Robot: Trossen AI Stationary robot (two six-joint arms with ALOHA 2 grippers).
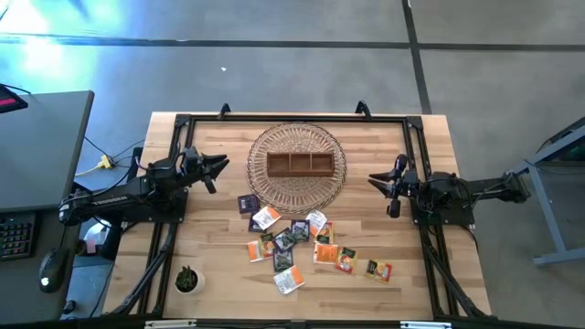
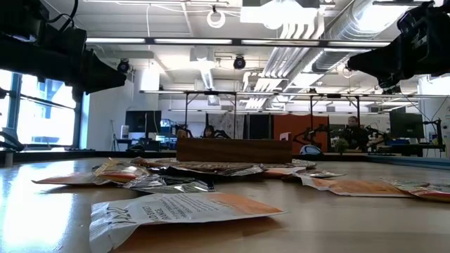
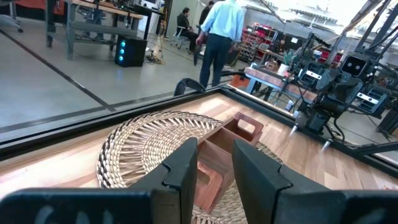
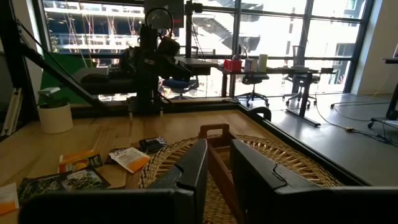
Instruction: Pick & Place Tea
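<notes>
Both arms hover above the table, one at each side of the basket (image 1: 297, 164), and neither holds anything. My left gripper (image 1: 219, 168) sits just left of the basket, its fingers (image 3: 180, 168) a little apart with only air between them. My right gripper (image 1: 377, 180) sits just right of the basket, jaws likewise slightly apart and empty.

Inside the basket stands a wooden box (image 1: 300, 164) with three compartments; I cannot see any tea in them. About a dozen tea sachets (image 1: 302, 239) lie scattered flat on the table on the near side of the basket, some overlapping, one or two touching its rim. A small plant (image 1: 187, 279) stands near the front left corner, well apart from the sachets.

I judge the task is at its start: no sachet is picked yet. Next I would open one gripper wider, swing it over a sachet at the edge of the pile, and come down steeply, since the sachets are thin and lie flat.
</notes>
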